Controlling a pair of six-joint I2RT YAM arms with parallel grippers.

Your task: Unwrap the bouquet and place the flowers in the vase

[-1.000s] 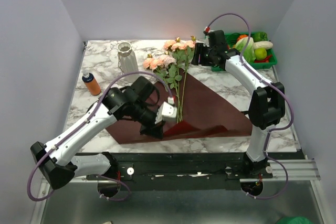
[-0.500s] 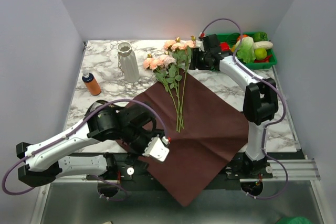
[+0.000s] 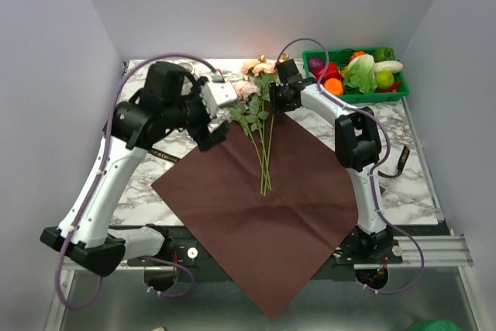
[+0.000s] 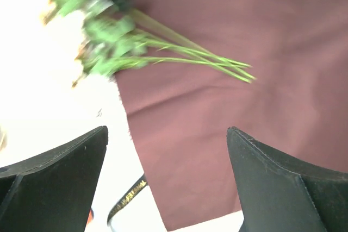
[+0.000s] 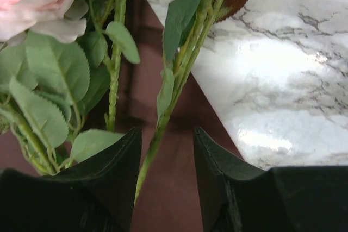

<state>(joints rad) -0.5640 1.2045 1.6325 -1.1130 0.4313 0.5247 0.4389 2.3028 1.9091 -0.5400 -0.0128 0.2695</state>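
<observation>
The bouquet is unwrapped: its dark red paper (image 3: 256, 215) lies flat, one corner hanging over the near table edge. The flowers (image 3: 260, 125) lie on it, peach heads (image 3: 256, 67) toward the back and stems toward me. My left gripper (image 3: 211, 136) hangs wide open and empty to the left of the flowers, with the stems (image 4: 190, 61) ahead of it. Down at the stems just below the heads, my right gripper (image 3: 273, 101) stands open, and one green stem (image 5: 163, 129) runs between its fingers (image 5: 117, 177). The vase is hidden behind my raised left arm.
A green crate (image 3: 372, 98) of vegetables stands at the back right. A black ribbon with gold lettering (image 4: 128, 196) lies on the marble beside the paper's left edge. A black strap (image 3: 403, 159) lies near the right table edge.
My left gripper opened and let go of the paper, then swung up from the near edge to the back left. The paper has spread flat. My right gripper moved left onto the stems, jaws narrowing.
</observation>
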